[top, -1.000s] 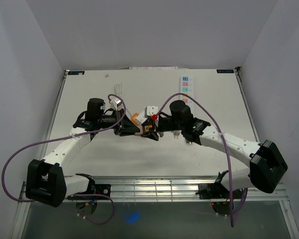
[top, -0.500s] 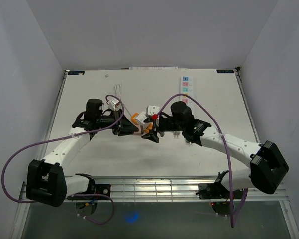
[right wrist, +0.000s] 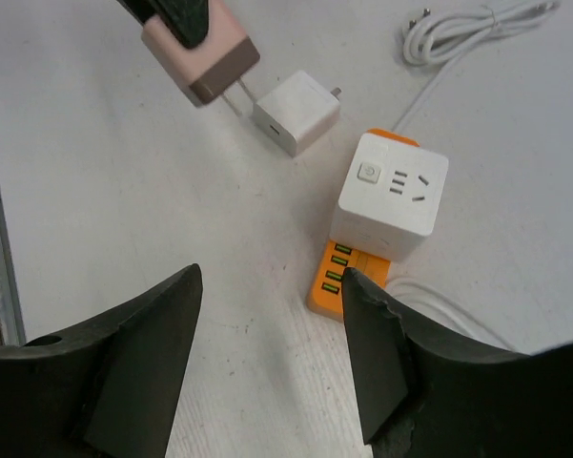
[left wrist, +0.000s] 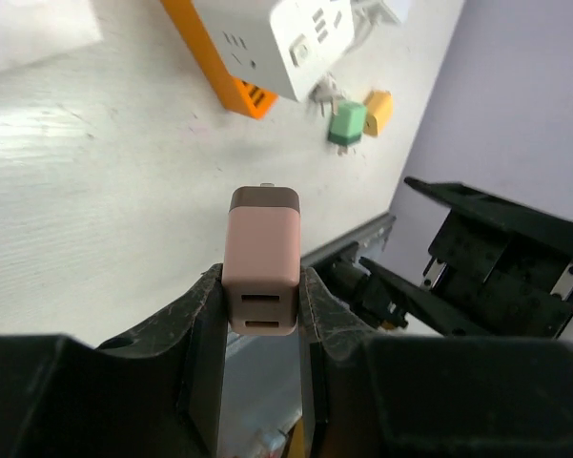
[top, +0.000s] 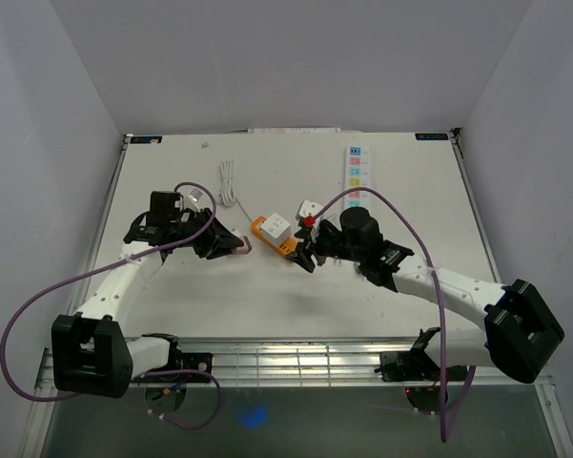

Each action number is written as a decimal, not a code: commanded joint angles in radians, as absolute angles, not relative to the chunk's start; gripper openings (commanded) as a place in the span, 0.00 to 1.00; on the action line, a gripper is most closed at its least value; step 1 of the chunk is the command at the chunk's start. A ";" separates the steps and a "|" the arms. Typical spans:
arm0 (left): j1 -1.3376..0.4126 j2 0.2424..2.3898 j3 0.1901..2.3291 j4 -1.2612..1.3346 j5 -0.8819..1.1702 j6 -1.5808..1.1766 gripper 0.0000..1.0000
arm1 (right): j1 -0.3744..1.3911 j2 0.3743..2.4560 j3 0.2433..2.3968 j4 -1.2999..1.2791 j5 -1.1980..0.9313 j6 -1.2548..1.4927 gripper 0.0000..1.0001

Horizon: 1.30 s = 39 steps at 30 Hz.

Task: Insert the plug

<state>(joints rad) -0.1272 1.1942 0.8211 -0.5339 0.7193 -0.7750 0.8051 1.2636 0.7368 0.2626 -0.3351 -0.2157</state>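
Left jaws clenched on the pink plug (left wrist: 262, 258), one finger pressed on each long side; its two-slot end faces the wrist cam and its brown-capped end, with prongs, points away. Right jaws released, fingers (right wrist: 143, 363) spread wide with nothing between them, hanging over the bench (top: 410, 191) and looking down on the power cube (right wrist: 391, 196). From the top view the plug sits at the tip of the left arm, left of the cube and apart from it, not inserted. The cube is white, socket face and button up, and sits on an orange base (right wrist: 348, 272) with a row of ports along its side. A white charger (right wrist: 296, 113) lies flat on the bench between plug and cube, just beside the plug's prongs; can't tell if they touch. A coiled white cable (top: 229, 179) lies toward the back, left of centre. A green plug (left wrist: 348, 122) and a yellow plug (left wrist: 377, 110) lie side by side past the cube in the left wrist view. A strip of coloured labels (top: 355, 172) lies at back right. The two arm tips face each other across the cube.
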 commanded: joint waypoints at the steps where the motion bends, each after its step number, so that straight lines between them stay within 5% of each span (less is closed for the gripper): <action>1: -0.121 1.126 0.885 -0.627 0.529 -0.790 0.00 | 0.802 1.239 0.678 0.350 -0.249 -0.131 0.65; 7: -0.118 1.129 0.955 -0.744 0.387 -0.844 0.00 | 0.802 1.290 0.657 0.362 -0.169 -0.043 0.64; 14: -0.120 1.291 1.049 -0.876 0.397 -0.811 0.00 | 0.807 1.408 0.702 0.351 -0.097 -0.032 0.87; 17: -0.120 1.324 1.054 -0.871 0.402 -0.816 0.00 | 0.811 1.471 0.736 0.345 -0.065 -0.034 0.90; 39: -0.118 1.364 1.206 -0.945 0.261 -0.753 0.00 | 0.818 1.762 0.908 0.356 -0.100 -0.110 0.82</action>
<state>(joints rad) -0.1215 1.3773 1.1557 -0.9215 0.3016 -0.7773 0.8078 1.7424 0.8738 0.3183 -0.0788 -0.0910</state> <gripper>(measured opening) 0.385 0.821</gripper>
